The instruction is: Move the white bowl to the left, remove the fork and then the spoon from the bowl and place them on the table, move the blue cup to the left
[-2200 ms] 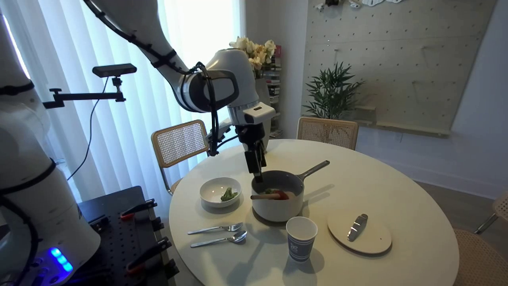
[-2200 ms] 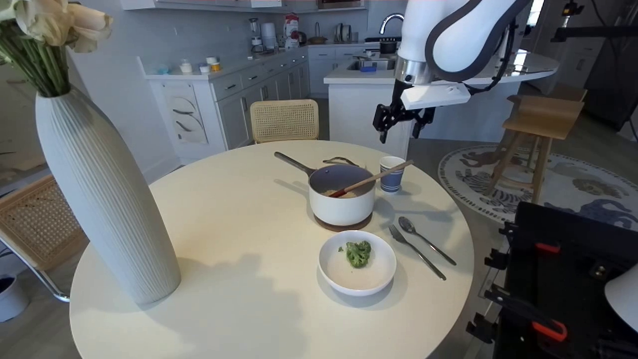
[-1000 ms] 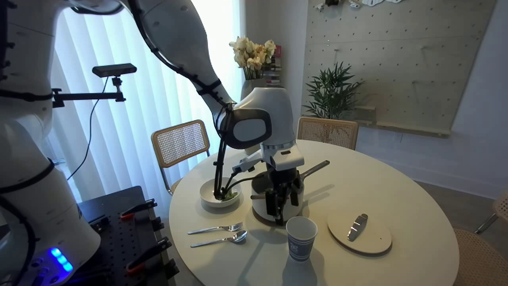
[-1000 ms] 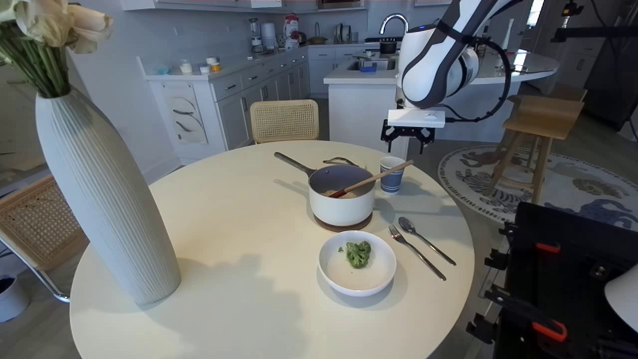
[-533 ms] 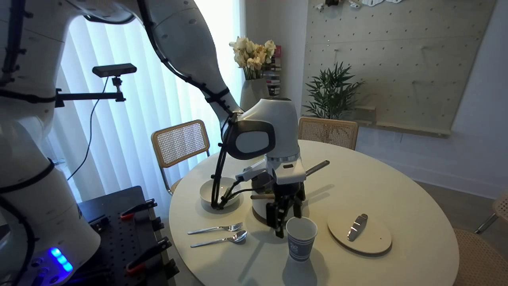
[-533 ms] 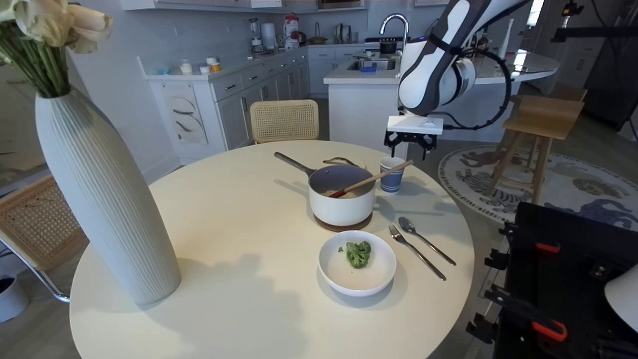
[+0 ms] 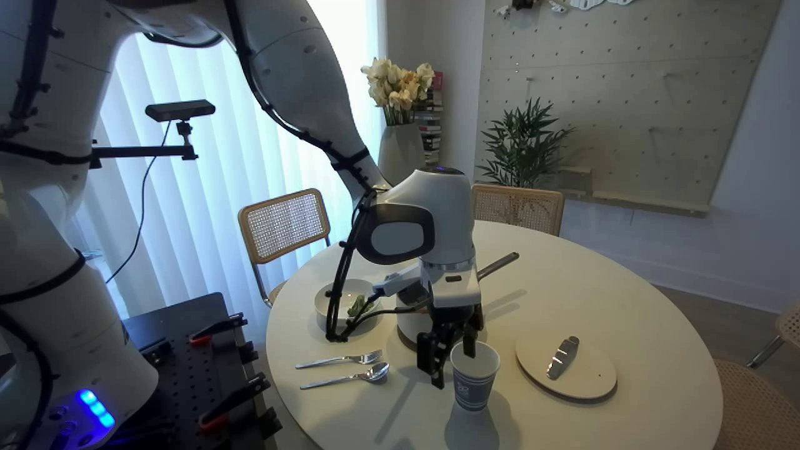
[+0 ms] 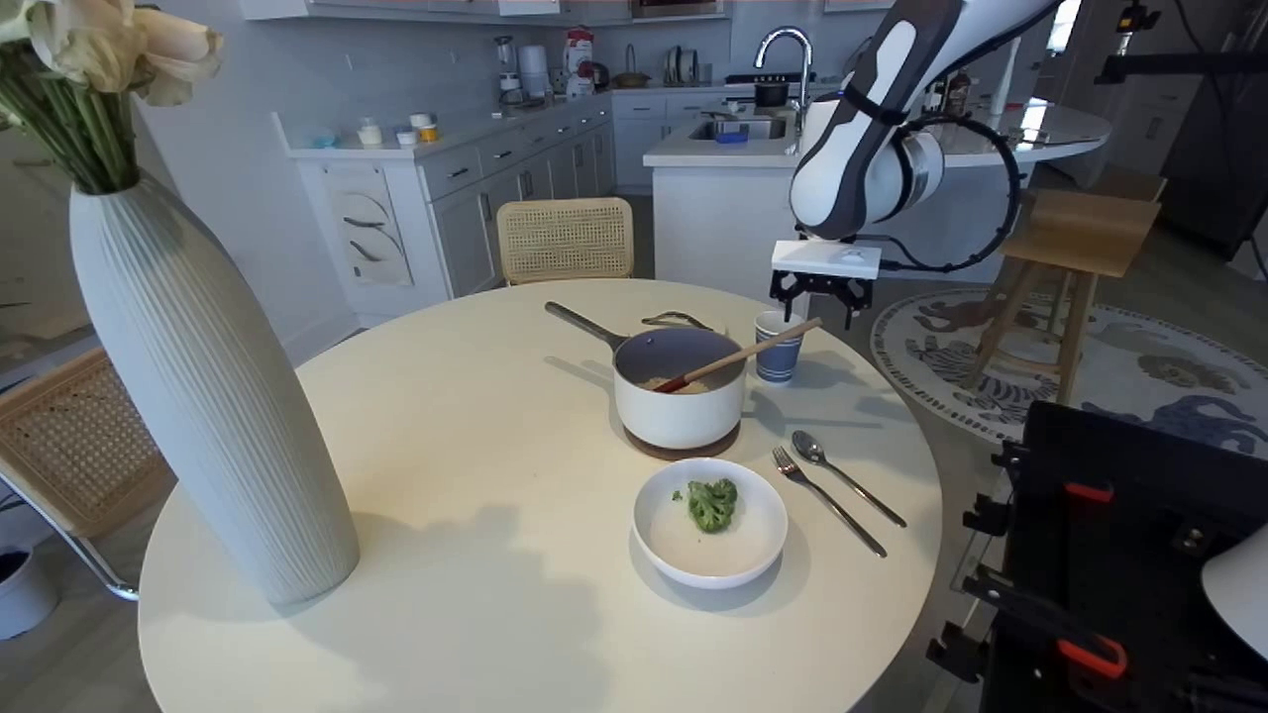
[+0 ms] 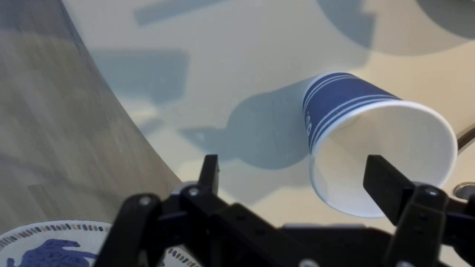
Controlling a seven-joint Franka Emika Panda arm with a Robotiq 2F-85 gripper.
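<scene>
Prob. on last step, moving blue cup (image 7: 475, 384), upright on tbl (image 8: 446, 426) nr saucepan (image 8: 679, 416), w/ gripper (image 9: 293, 159) spread, holding nothing & one finger (image 9: 386, 181) over cup's mouth, so should straddle cup or just rim, lower & close.

Free table (image 8: 466, 446) (between vase (image 8: 218, 396) and saucepan (image 8: 680, 418))

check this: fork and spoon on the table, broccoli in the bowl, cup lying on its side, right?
The cup is not on its side: it stands upright on the table, as both exterior views show. The fork and spoon do lie on the table, and the broccoli is in the bowl.
</scene>
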